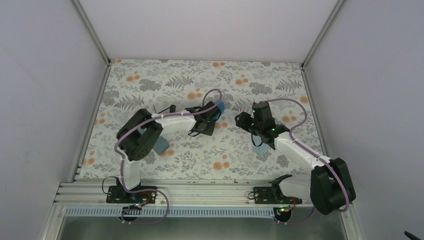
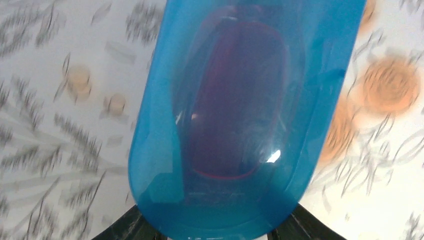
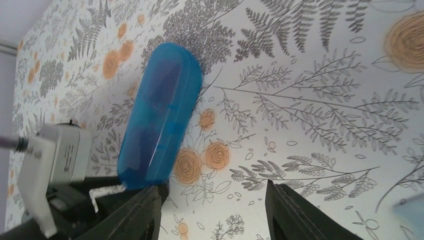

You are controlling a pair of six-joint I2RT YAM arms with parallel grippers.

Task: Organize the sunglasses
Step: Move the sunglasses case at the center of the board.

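Presently gripping blue case (image 2: 240, 125) by one end in left gripper (image 2: 215, 235), over middle of surface, pink-red sunglasses (image 2: 235, 100) inside; with right gripper (image 3: 215, 215) agape, empty, alongside. Next, judged: set case down flat, release without tipping.

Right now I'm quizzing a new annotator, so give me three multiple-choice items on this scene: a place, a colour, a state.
1. The blue case is: A) in the left gripper B) on a shelf C) in a drawer
2. What colour shows inside it? A) green B) pink-red C) yellow
3. The right gripper is: A) open, empty B) shut tight, empty C) shut on the case

Key: A, its fingers flank the case's end; B, the pink-red sunglasses show through; A, only table lies between its fingers.
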